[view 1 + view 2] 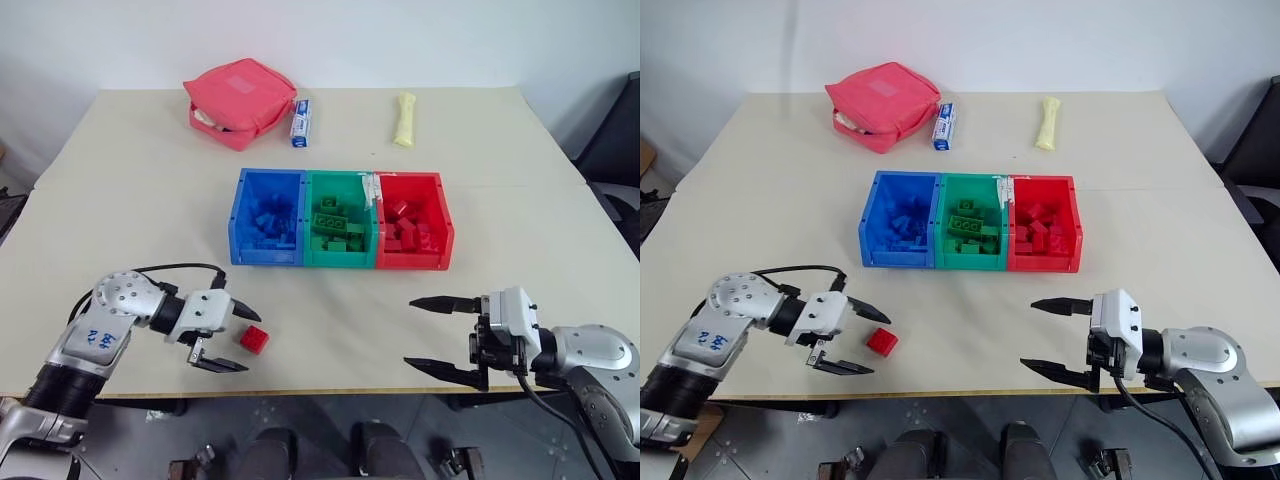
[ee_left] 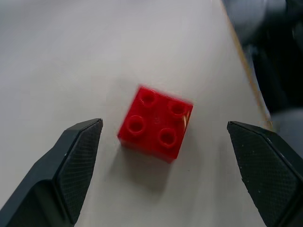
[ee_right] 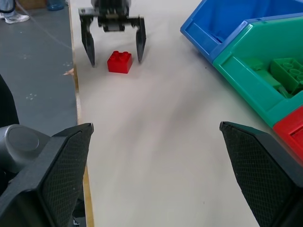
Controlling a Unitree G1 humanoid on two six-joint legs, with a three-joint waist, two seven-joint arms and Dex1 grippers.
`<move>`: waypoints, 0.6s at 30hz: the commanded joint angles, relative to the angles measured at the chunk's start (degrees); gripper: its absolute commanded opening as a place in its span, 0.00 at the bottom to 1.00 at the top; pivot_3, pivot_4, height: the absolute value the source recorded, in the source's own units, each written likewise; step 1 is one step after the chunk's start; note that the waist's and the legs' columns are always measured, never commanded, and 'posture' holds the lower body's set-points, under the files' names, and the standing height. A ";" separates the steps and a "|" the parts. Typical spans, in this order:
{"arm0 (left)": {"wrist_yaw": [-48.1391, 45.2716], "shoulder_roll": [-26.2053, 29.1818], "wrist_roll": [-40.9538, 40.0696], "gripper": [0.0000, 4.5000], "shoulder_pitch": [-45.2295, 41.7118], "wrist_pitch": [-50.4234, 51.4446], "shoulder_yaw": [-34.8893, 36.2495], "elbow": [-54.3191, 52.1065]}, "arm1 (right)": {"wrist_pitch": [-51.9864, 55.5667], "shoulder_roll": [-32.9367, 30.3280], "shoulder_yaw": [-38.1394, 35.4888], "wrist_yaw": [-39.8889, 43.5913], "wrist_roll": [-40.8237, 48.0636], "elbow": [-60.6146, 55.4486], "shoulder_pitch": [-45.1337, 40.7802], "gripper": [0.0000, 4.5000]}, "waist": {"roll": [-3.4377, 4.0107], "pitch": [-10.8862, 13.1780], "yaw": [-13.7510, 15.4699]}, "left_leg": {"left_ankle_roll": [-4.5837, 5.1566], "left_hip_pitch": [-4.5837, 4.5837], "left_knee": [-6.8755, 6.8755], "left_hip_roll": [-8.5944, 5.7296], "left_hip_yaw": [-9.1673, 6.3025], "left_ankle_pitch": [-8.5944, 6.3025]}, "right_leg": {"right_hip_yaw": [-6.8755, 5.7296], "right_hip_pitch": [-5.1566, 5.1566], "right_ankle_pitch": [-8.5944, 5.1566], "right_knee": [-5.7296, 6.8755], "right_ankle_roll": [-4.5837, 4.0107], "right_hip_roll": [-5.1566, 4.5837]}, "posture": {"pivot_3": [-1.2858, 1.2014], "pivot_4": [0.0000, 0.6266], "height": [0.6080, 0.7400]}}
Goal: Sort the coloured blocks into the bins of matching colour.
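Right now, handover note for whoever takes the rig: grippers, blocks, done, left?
Left gripper: open, straddling the red block near the table's front edge, not gripping it.
Right gripper: open, empty, at the front right, apart from everything.
Bins: blue, green, red in a row at mid-table, each holding blocks of its own colour.
Done: everything else sorted.
Left: close on the red block and drop it in the red bin, the one furthest from the left arm.
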 commanded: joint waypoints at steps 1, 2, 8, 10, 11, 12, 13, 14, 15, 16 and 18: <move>-1.09 -0.27 2.94 0.99 -2.20 -0.40 -2.71 1.55 | 0.07 -0.74 -2.00 -0.84 0.96 -3.11 1.09 1.00 | 0.00 0.00 0.07 | 0.00 0.00 0.01 -0.01 0.00 0.00 | 0.01 0.01 0.00 0.00 0.00 0.00 | 0.52 0.24 1.00; -0.47 -1.00 2.91 0.99 -2.93 -0.10 -2.79 1.75 | -0.02 -0.63 -2.24 -1.13 0.85 -3.37 1.56 1.00 | 0.00 0.00 0.21 | 0.01 0.00 0.02 -0.01 0.00 0.00 | 0.01 0.02 0.00 0.00 0.00 -0.01 | 0.52 0.24 1.00; 0.39 -2.34 3.52 0.60 -4.29 -1.37 -3.01 3.41 | -0.50 -0.03 -2.57 -2.79 0.46 -4.69 3.79 1.00 | 0.01 0.00 0.36 | 0.04 0.00 0.09 -0.03 -0.02 0.00 | 0.00 0.08 0.02 0.01 0.04 -0.02 | 0.52 0.24 1.00; 0.64 -3.07 2.79 0.46 -4.42 -0.75 -2.94 3.09 | -0.65 0.11 -3.15 -3.60 0.46 -5.05 4.86 1.00 | 0.02 -0.01 0.34 | 0.04 0.01 0.09 -0.03 -0.02 0.00 | 0.00 0.08 0.02 0.01 0.04 -0.02 | 0.52 0.24 1.00; 1.39 -4.03 1.49 0.40 -4.65 1.59 -2.41 2.33 | -0.73 0.20 -3.56 -4.08 0.47 -5.22 5.44 1.00 | 0.03 -0.02 0.41 | 0.04 0.01 0.09 -0.03 -0.02 0.00 | 0.00 0.08 0.02 0.01 0.04 -0.02 | 0.52 0.24 1.00; 2.05 -5.13 -0.11 0.33 -4.94 3.86 -1.70 1.50 | -0.84 0.36 -4.00 -4.64 0.43 -5.41 6.08 1.00 | 0.04 -0.02 0.57 | 0.04 0.01 0.09 -0.03 -0.02 0.00 | 0.00 0.09 0.02 0.01 0.04 -0.03 | 0.52 0.24 1.00; 2.37 -6.42 -2.13 0.32 -5.29 5.24 -0.79 0.58 | -1.01 0.60 -4.46 -5.22 0.36 -5.61 6.80 1.00 | 0.04 -0.02 0.82 | 0.06 0.02 0.11 -0.04 -0.03 0.00 | 0.00 0.11 0.02 0.02 0.04 -0.03 | 0.52 0.24 1.00; 3.61 -8.02 -4.17 0.32 -5.90 8.13 0.38 -0.32 | -1.24 1.07 -5.07 -6.11 0.15 -5.86 7.69 1.00 | 0.03 -0.02 1.05 | 0.07 0.01 0.14 -0.04 -0.03 -0.01 | 0.00 0.12 0.03 0.01 0.05 -0.03 | 0.52 0.24 1.00; 4.42 -9.05 -5.40 0.32 -6.28 10.01 1.18 -0.91 | -1.38 1.37 -5.44 -6.77 0.02 -6.06 8.28 1.00 | 0.02 -0.01 1.30 | 0.08 0.00 0.17 -0.04 -0.03 -0.01 | 0.01 0.12 0.03 0.02 0.07 -0.03 | 0.52 0.24 1.00; 7.01 -11.42 -6.86 0.32 -7.65 12.73 2.34 -1.62 | -1.56 2.31 -6.31 -8.28 -0.01 -6.34 9.08 1.00 | 0.01 -0.01 1.52 | 0.08 -0.01 0.18 -0.04 -0.03 -0.01 | 0.00 0.11 0.04 0.02 0.08 -0.03 | 0.52 0.24 1.00; 12.24 -15.90 -7.82 0.32 -10.94 16.08 3.56 -2.15 | -1.34 4.62 -8.30 -11.72 0.59 -7.05 10.51 1.00 | -0.02 0.01 1.88 | 0.08 -0.03 0.23 -0.04 -0.08 -0.01 | -0.02 0.12 0.04 0.04 0.08 -0.02 | 0.52 0.24 1.00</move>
